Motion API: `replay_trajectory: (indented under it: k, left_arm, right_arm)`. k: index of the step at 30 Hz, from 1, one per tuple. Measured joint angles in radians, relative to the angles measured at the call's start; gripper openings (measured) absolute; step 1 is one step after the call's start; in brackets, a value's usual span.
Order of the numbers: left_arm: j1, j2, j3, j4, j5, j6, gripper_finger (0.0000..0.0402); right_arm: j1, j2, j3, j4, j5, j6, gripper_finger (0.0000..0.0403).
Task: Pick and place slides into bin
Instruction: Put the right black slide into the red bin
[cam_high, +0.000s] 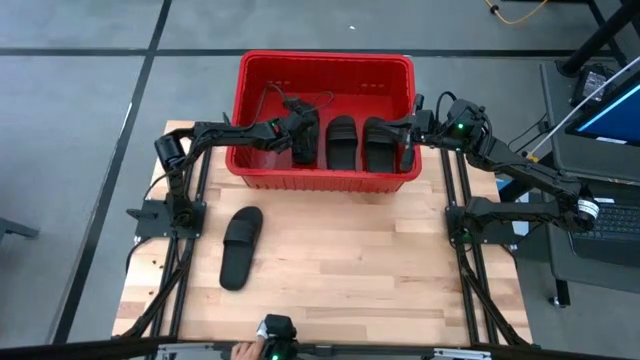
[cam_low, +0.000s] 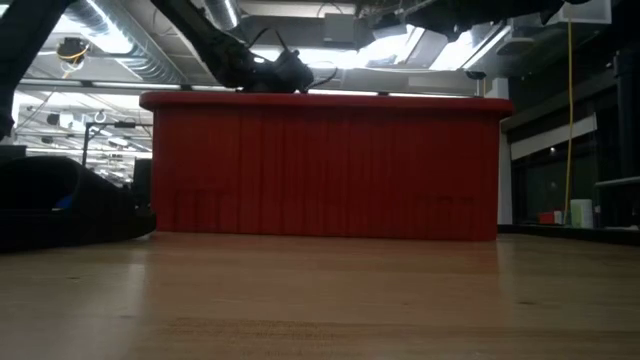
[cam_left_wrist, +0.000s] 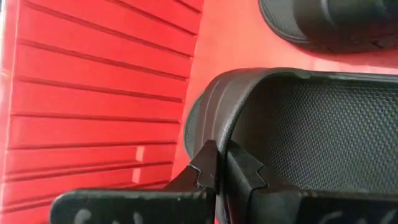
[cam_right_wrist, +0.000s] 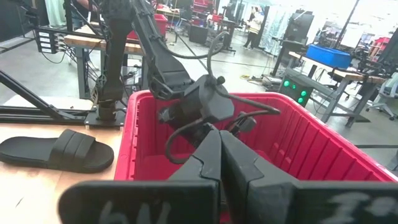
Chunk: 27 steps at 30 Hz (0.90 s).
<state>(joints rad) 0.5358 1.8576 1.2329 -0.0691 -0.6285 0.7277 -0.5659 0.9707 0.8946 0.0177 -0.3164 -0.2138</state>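
The red bin stands at the table's far side, and two black slides lie side by side on its floor. My left gripper reaches into the bin from the left, shut on a third slide just left of those two. One more slide lies flat on the table in front of the bin, also seen in the right wrist view. My right gripper hovers shut and empty over the bin's right rim. My left gripper pinches the edge of the slide's strap between its two fingers. The fingers come slanting down from the bin's left side. The slide is tipped with its textured footbed facing the camera. Whether it touches the bin's floor cannot be told.
The bin's ribbed left wall is close beside the held slide. In the low view the bin's front wall fills the middle, with the left arm above its rim. Bare wooden table spreads in front of the bin.
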Motion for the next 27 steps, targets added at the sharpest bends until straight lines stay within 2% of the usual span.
replay_trajectory:
  k: [4, 8, 23, 27]
  left_arm:
    - [-0.004, 0.0, 0.0, 0.049, 0.008, 0.009, 0.0004]
    - [-0.005, 0.0, 0.0, 0.051, 0.084, 0.015, 0.0004]
    - [0.009, 0.032, 0.0, 0.078, 0.087, 0.0, 0.0004]
    - [0.005, 0.061, -0.001, 0.121, 0.068, 0.061, 0.0004]
  right_arm:
    - [0.0, 0.0, 0.0, 0.0, 0.0, -0.001, 0.0006]
    - [0.0, 0.0, 0.0, 0.0, 0.0, 0.0, 0.0006]
    - [0.0, 0.0, 0.0, 0.0, 0.0, 0.0, 0.0006]
    - [0.0, 0.0, 0.0, 0.0, 0.0, 0.0, 0.0006]
